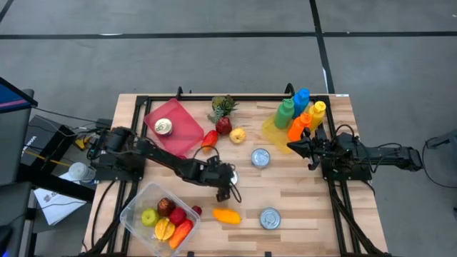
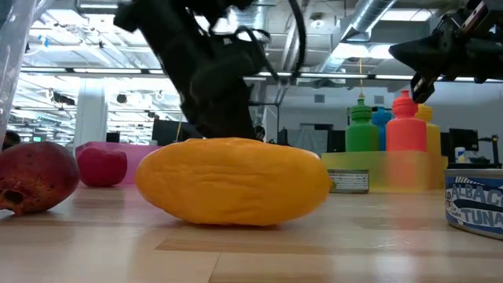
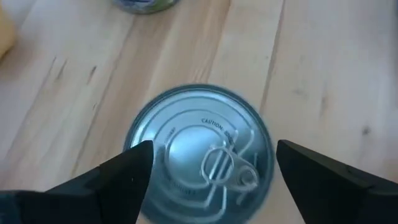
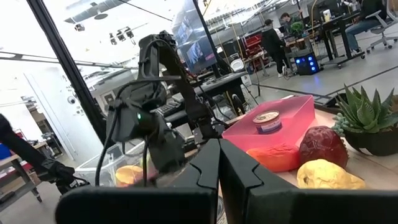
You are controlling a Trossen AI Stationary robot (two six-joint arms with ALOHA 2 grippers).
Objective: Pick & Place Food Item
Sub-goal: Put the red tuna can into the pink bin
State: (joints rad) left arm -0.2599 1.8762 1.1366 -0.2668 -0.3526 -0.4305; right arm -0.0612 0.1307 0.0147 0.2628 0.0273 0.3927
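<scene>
Spread wide, the left gripper (image 3: 208,165) hovers over a tin can (image 3: 200,152) on the table, nothing lifted yet, several fruits already in the clear container (image 1: 136,211), right gripper (image 1: 296,147) pressed together, idle.

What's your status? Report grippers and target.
Left gripper open, over pull-tab can, not gripping. Right gripper shut, parked by bottles. Nothing blocking the can.

"CAUTION" on the can lid (image 3: 199,152); "ALBAC… TUNA" on the tuna can (image 2: 475,200)
</scene>
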